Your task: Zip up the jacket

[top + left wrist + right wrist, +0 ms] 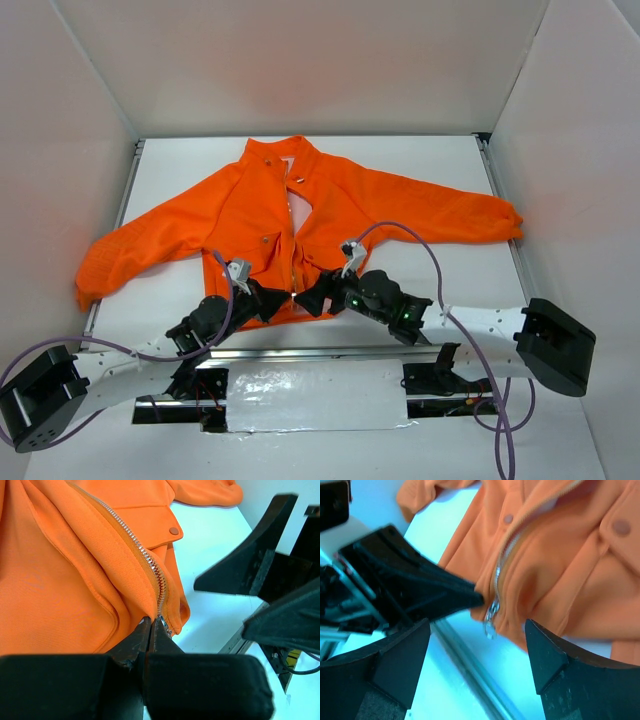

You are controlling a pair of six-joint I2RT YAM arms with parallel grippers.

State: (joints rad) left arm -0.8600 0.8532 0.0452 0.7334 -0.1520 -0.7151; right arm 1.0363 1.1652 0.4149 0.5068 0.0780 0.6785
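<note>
The orange jacket lies flat on the white table, collar at the far side, front partly open near the collar showing pale lining. My left gripper is shut on the jacket's bottom hem beside the zipper, pinching the fabric at the zipper's lower end. My right gripper is open, just right of the left one at the hem. In the right wrist view the metal zipper slider hangs at the hem between my open right fingers, close to the left gripper's tip.
A metal rail runs along the near table edge below the hem. White walls enclose the table on three sides. The jacket's sleeves spread left and right.
</note>
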